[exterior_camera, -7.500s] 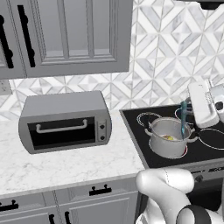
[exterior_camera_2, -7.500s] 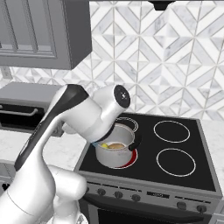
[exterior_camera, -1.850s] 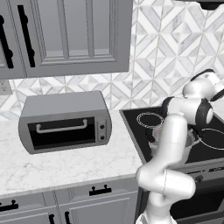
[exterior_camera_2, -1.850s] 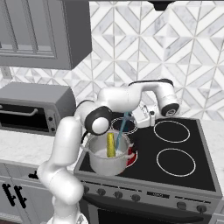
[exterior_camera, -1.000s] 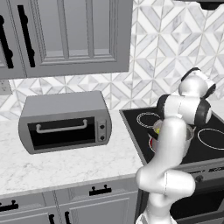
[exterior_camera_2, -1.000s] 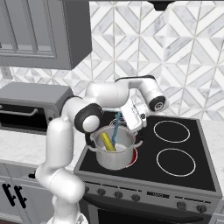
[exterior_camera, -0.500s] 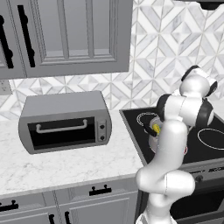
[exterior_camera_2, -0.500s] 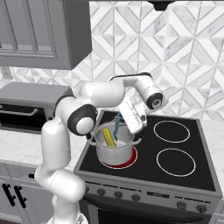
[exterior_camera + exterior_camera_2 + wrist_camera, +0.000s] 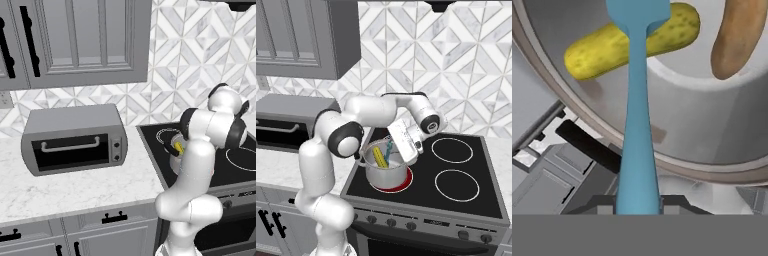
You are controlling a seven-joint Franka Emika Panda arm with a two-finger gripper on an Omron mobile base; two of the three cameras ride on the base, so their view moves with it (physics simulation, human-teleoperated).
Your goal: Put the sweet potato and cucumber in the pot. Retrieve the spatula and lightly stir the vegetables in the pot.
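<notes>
- The end effector (image 9: 404,141) is clamped on the handle of the light-blue spatula (image 9: 637,115), which is seen in the hand view rising from between the finger tips at 6 o'clock toward the flat head at 12 o'clock.
- The spatula head is held inside the steel pot (image 9: 385,171), over the middle of the cucumber (image 9: 629,41); whether it is touching the cucumber cannot be told.
- The sweet potato (image 9: 738,36) is seen in the pot at about 3 o'clock from the spatula head, just beside the cucumber's end and leaning toward the pot wall.
- Both vegetables are judged to be already in the pot, so the step in hand is taken to be the light stirring.
- The stir would be best done with small, slow arcs kept well inside the rim, so that the handle is not knocked against the pot wall.
- The head should be kept low enough to nudge the cucumber and the sweet potato, yet not pressed hard on the pot floor.
- The pot stands on the near-left burner of the stove (image 9: 466,165), on a red ring; a hard sideways push could slide or tip it, so force should be kept gentle.
- In the left base view the cucumber (image 9: 178,147) is glimpsed past the arm.
- A toaster oven (image 9: 75,138) stands on the table (image 9: 70,187), well apart at 9 o'clock.
</notes>
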